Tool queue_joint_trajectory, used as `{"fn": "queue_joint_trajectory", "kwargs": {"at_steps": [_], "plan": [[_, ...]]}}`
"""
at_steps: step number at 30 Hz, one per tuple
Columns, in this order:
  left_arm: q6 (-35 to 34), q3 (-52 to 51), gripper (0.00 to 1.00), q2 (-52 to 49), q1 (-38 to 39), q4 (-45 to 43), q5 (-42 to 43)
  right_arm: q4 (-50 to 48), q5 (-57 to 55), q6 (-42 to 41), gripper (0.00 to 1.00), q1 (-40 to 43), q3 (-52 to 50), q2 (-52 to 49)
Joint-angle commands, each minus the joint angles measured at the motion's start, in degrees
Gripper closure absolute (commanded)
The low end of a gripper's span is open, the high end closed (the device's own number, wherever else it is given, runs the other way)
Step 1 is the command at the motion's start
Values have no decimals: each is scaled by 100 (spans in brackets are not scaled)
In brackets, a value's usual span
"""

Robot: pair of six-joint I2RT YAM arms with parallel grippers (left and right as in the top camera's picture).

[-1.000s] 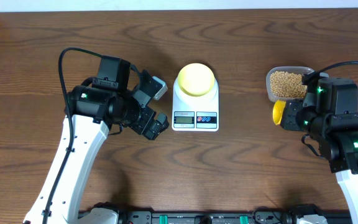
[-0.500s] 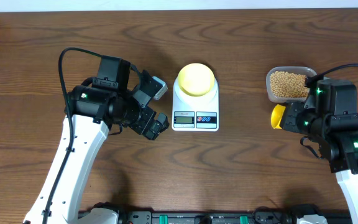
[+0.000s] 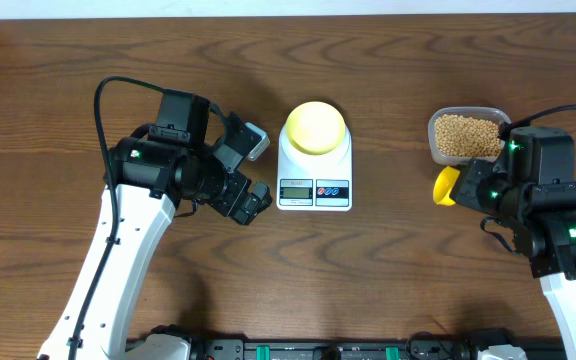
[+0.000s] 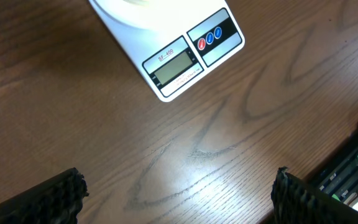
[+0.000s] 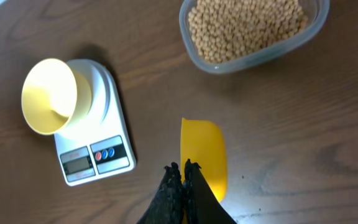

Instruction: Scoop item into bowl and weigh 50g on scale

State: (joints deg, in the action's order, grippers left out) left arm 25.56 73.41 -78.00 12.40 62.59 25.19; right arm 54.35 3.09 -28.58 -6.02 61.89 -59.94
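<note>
The pale-yellow bowl (image 3: 315, 127) stands empty on the white scale (image 3: 314, 192); both also show in the right wrist view, bowl (image 5: 48, 96) on scale (image 5: 98, 155). The tan beans (image 3: 465, 135) fill a clear tub at the right, also seen from the right wrist (image 5: 247, 28). My right gripper (image 3: 475, 186) is shut on the handle of a yellow scoop (image 3: 447, 184), held in front of the tub; the scoop (image 5: 202, 149) looks empty. My left gripper (image 3: 254, 171) is open and empty, just left of the scale (image 4: 185, 56), over bare wood (image 4: 179, 199).
The clear plastic tub (image 3: 434, 130) stands at the right, behind the scoop. A black rail with connectors (image 3: 318, 350) runs along the table's front edge. Bare wood lies between the scale and the tub.
My right gripper has drawn the scoop slightly toward the front, away from the tub, uncovering more of the beans. The left arm has not moved.
</note>
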Motion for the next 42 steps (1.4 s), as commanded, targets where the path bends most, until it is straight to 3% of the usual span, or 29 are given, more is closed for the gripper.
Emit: {"fn": "queue_joint_trajectory", "kwargs": {"at_steps": [1,9,20,42], "plan": [[76,-35,2,0,-22,15,50,-168,-369,-111,99,42,92,-7],[76,-33,2,0,-24,15,50,-555,-658,404,99,42,92,-7],[76,-33,2,0,-24,15,50,-549,-140,402,99,35,92,-7],[79,-35,2,0,-24,15,39,-522,-166,660,99,35,92,-7]]}}
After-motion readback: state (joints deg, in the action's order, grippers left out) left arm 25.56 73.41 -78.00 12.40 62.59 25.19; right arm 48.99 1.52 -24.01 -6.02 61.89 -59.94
